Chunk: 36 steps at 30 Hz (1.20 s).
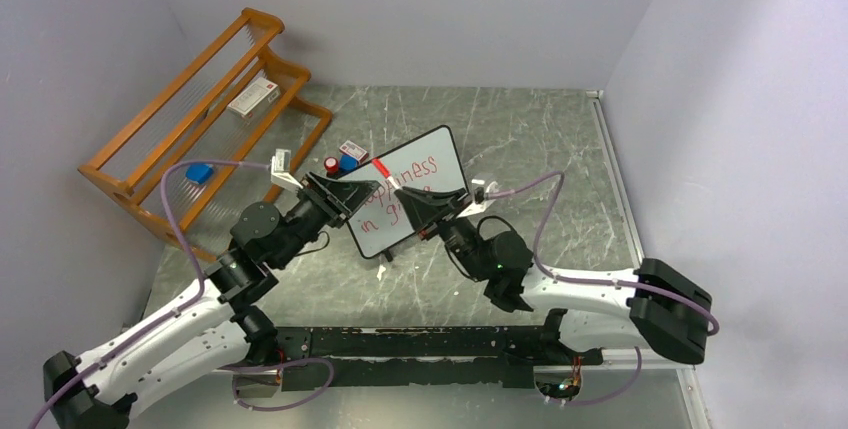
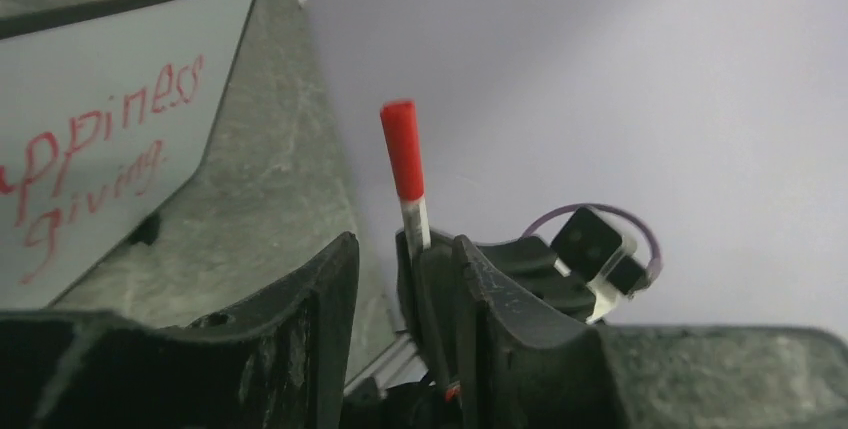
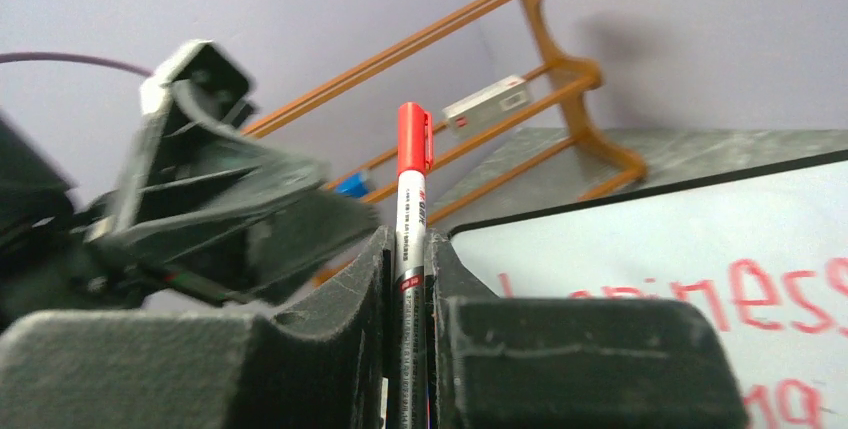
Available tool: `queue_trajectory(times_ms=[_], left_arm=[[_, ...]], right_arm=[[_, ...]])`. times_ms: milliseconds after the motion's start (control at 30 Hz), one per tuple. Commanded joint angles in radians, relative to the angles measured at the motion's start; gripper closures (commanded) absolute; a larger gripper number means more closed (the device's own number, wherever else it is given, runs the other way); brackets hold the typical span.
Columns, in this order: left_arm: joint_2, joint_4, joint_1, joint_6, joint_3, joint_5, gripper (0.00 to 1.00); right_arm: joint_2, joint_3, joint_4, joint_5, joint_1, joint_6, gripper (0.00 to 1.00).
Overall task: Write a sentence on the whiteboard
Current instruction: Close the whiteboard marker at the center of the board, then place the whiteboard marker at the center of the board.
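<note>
The right gripper [image 3: 408,249] is clamping a red-capped marker [image 3: 410,199] upright between its fingers, over the middle of the whiteboard [image 1: 441,175]. The left gripper [image 1: 352,195] is hovering just beside it at the board's left edge, jaws standing partly apart, not gripping. The board is sitting slanted at the centre of the table [image 1: 540,149], with bare tabletop lying open to its right and a wooden rack [image 1: 200,99] standing well off to the left. The sentence [image 1: 410,171] is showing in red, two slanted lines half hidden by the grippers.

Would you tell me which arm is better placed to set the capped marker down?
Right, probably: the right tool is shut on the marker, red cap on, while the left tool stands open and holds nothing.
</note>
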Motion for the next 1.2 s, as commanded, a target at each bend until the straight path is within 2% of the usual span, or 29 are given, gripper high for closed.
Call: queue_trajectory(times_ms=[0,100,300,467,600,767,967,1167], left_arm=[[-0.056,-0.320,-0.021,0.192,0.145,-0.124,0.52],[-0.079,-0.537,-0.021,0.314,0.239,-0.238,0.42],[-0.131,-0.806,-0.021,0.556,0.340,-0.400,0.19],[-0.217,-0.897,-0.021,0.708,0.320,-0.438,0.11],[-0.304,-0.914,-0.021,0.759,0.269,-0.447,0.08],[-0.418,-0.889,-0.021,0.770,0.198,-0.445,0.07],[-0.476,-0.896,-0.021,0.773,0.178,-0.457,0.06],[-0.486,-0.903,-0.021,0.765,0.181,-0.438,0.06]], right_arm=[[-0.104,0.012,-0.173,0.055,-0.055,0.008,1.00],[-0.190,0.023,-0.399,0.126,-0.084,0.004,1.00],[-0.346,0.055,-0.900,0.377,-0.154,0.094,1.00],[-0.397,0.051,-1.294,0.531,-0.205,0.301,1.00],[-0.369,0.053,-1.564,0.590,-0.216,0.567,1.00],[-0.298,0.023,-1.670,0.591,-0.216,0.788,1.00],[-0.265,-0.040,-1.674,0.566,-0.216,0.911,0.96],[-0.269,-0.089,-1.683,0.533,-0.217,0.996,0.83]])
